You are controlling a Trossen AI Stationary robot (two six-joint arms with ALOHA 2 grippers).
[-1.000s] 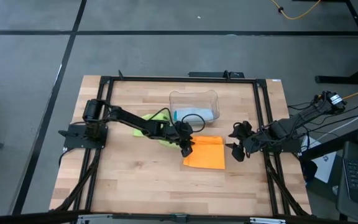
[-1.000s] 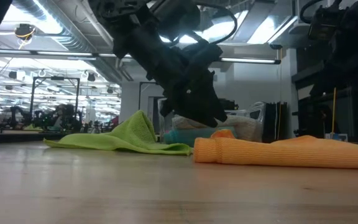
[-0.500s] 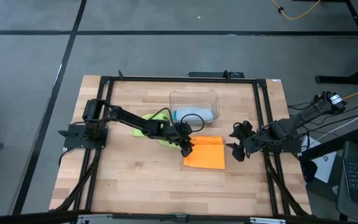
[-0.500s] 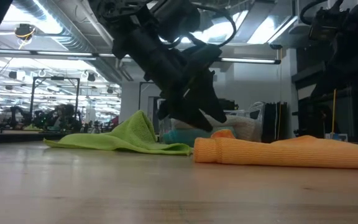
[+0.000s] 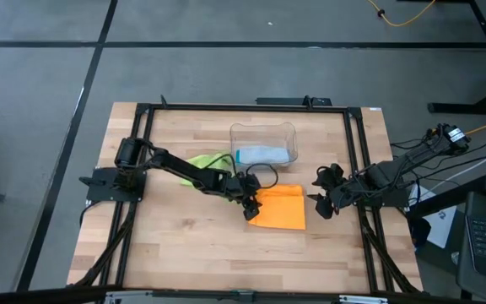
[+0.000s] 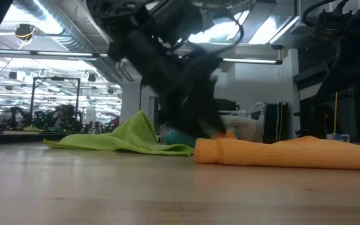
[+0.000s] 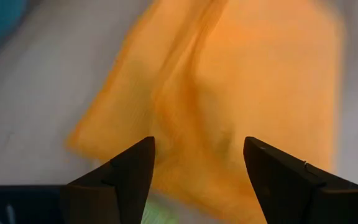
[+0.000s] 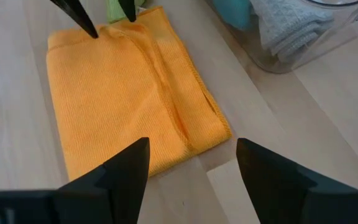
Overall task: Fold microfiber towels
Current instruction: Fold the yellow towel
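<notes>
The orange microfiber towel point(image 5: 280, 208) lay folded on the wooden tabletop point(image 5: 175, 245), just in front of the clear plastic bin point(image 5: 263, 142). The left gripper point(image 5: 249, 205) hung over the towel's left edge, its jaws apart and holding nothing; that arm's wrist view showed the orange cloth between the two dark fingers point(image 7: 118, 176). The lime green towel point(image 5: 202, 161) lay rumpled under the left arm, beside the bin.

From overhead, only a pale patch of cloth showed in the bin; the right wrist view showed a teal blue towel point(image 8: 240, 12) and a pale grey-blue towel point(image 8: 286, 25) stacked inside it. The low view showed the orange towel's rolled fold point(image 6: 230, 152) as a thick tube, and the green towel point(image 6: 127, 137) peaked into a low ridge, with the left arm a dark blur above them.

The right gripper point(image 5: 320, 203) waited at the tabletop's right side, jaws apart and empty, pointing at the orange towel.
</notes>
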